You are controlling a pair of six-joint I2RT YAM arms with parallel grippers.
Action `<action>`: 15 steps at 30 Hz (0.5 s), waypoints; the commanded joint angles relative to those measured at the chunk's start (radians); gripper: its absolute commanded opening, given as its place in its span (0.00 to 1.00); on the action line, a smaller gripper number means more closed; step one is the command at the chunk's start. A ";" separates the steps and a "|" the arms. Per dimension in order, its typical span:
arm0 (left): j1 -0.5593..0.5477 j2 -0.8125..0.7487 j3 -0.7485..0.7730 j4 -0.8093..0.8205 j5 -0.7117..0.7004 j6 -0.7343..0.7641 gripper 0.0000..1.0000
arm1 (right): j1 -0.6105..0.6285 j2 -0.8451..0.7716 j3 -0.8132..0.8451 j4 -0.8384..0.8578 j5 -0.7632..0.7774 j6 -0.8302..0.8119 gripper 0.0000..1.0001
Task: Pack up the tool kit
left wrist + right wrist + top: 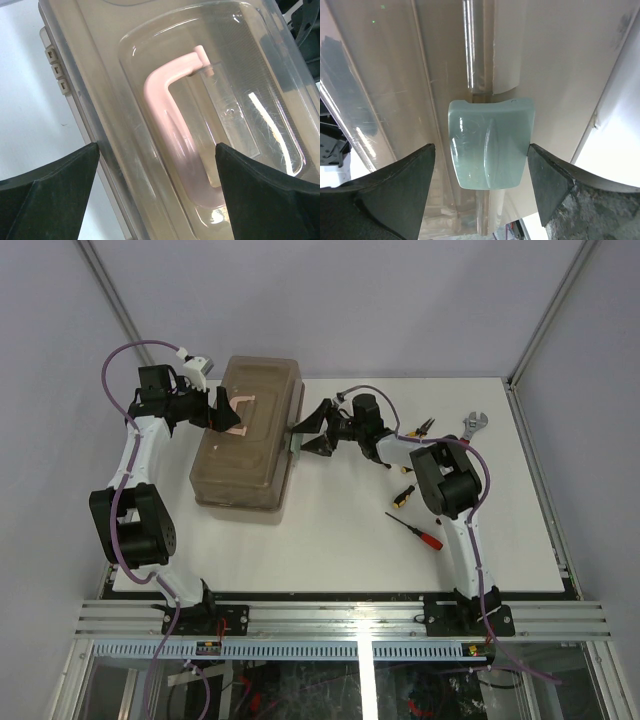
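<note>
- Step, as I read it: box is shut and tools are out, so the lid must be unlatched and opened before anything gets packed.
- toolbox (245,435): big translucent tan case, lid down, lying flat on the white table (330,550), left of centre. Rounded corners, scuffed glossy plastic; insides too cloudy to make out.
- left gripper (215,410): over the toolbox lid, at its far-left end. Jaws spread wide, nothing held. One finger hangs off the lid's outer edge, the other is over the lid recess.
- pink handle (165,120): folded flat in the lid recess, between the left fingers, untouched.
- right gripper (312,430): at the toolbox's right side wall. Jaws well apart, empty, and they straddle the latch w/ a gap on the left only, the right finger against its edge.
- latch (490,145): pale green, smooth, slightly dished, sits on the lid/base seam. Looks snapped down.
- To do it well: hook a right fingertip under the latch's free edge and lever outward; squeezing its sides would likely just slip.
- Left arm prob. best pressing lightly on the lid to stop the box sliding, then taking the handle to lift once the latch is free.
- Risk: light box on a smooth top, so a sideways pull may drag it.
- Loose tools, all right of the toolbox, well apart from it: pliers (424,426), wrench (475,423), red screwdriver (418,532), small yellow-handled driver (402,494).
</note>
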 commanded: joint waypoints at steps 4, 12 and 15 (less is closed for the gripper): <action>-0.059 0.142 -0.144 -0.327 -0.127 0.117 0.94 | 0.032 0.047 0.075 0.359 -0.061 0.196 0.79; -0.059 0.145 -0.144 -0.326 -0.125 0.121 0.93 | 0.042 0.151 0.090 0.787 -0.029 0.497 0.78; -0.059 0.144 -0.146 -0.326 -0.128 0.123 0.93 | 0.042 0.156 0.080 0.859 -0.013 0.542 0.77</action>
